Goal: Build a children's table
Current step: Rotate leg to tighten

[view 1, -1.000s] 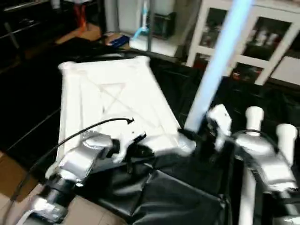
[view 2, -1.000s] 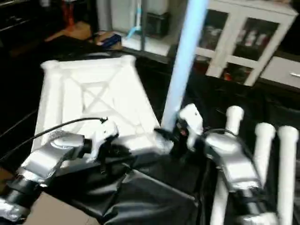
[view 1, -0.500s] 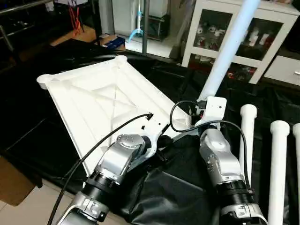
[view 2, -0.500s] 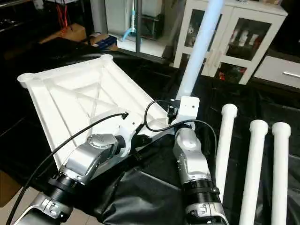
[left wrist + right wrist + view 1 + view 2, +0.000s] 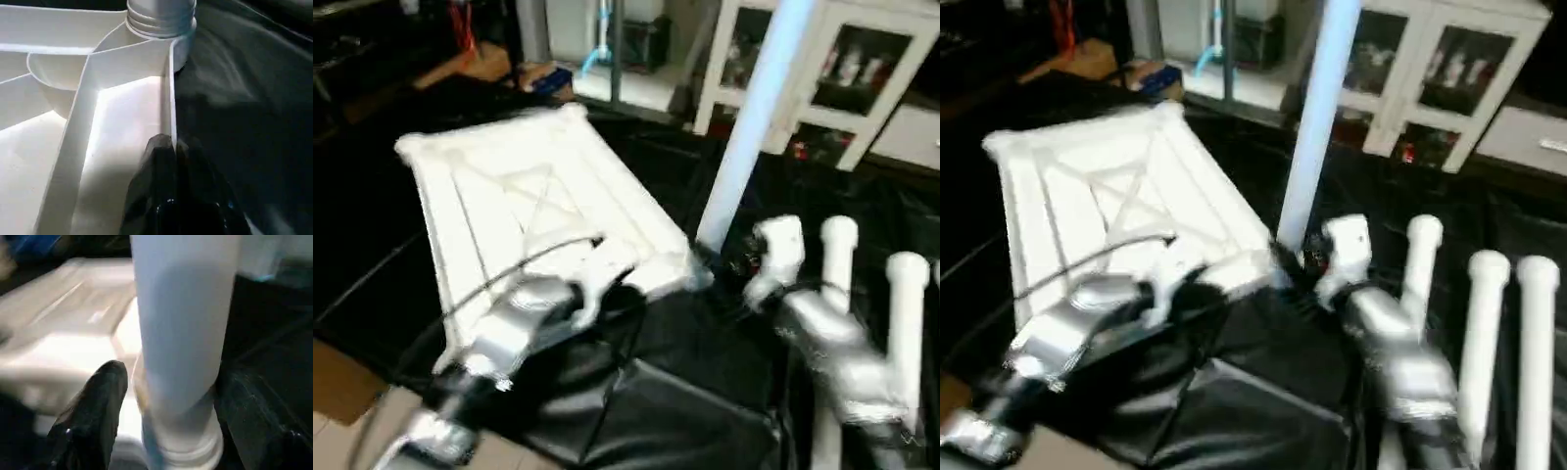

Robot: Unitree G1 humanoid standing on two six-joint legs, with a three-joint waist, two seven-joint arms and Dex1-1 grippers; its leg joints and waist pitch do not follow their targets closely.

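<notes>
The white tabletop [image 5: 509, 196] lies upside down on black cloth, its X-braced ribs facing up. One white leg [image 5: 749, 127] stands upright in the near right corner socket [image 5: 178, 46]. My left gripper [image 5: 173, 144] is shut on the tabletop's near rim, a short way from that socket. My right gripper [image 5: 176, 377] is at the foot of the standing leg, with one black finger [image 5: 98, 406] on each side of the tube and a little room left, so it is open. Three loose legs [image 5: 1484, 323] lie side by side on the cloth to the right.
A white glass-door cabinet [image 5: 842, 69] stands at the back right, behind the leg. Black cloth [image 5: 685, 392] covers the work surface and hangs in folds over its near edge. Brown floor [image 5: 342, 382] shows at the lower left. A metal post [image 5: 617, 49] rises behind the tabletop.
The tabletop has turned on the cloth. Both grippers stay at the near right corner and the leg is still upright in its socket.
</notes>
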